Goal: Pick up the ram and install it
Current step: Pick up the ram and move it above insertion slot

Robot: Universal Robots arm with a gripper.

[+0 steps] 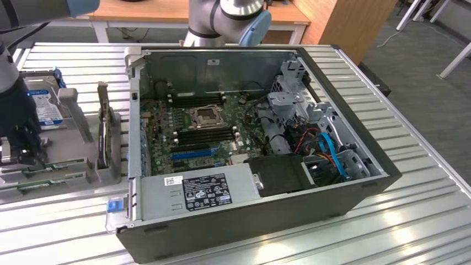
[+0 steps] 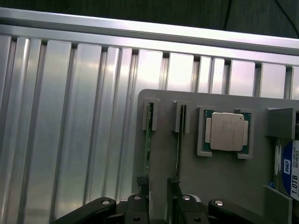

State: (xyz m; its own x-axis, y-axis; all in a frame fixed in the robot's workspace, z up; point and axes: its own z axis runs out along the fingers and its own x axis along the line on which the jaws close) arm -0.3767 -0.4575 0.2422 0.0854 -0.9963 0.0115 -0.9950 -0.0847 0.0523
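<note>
Hovering part open and empty over the grey tray (image 2: 159,140), the tool (image 2: 158,193) faces two ram sticks (image 2: 147,140) on edge beside a CPU (image 2: 226,131); the exterior view adds the open computer case (image 1: 294,212).

The exterior view looked down at a slant, from some way off, across the slatted table (image 1: 419,182). The open computer case (image 1: 294,221) sat mid-frame and the grey tray (image 1: 88,178) lay by the table's edge on the exterior view's left. The wrist view faced straight down, close above that tray. Both views shared the tray, its hard drive (image 2: 290,170) and the table's slats.
</note>
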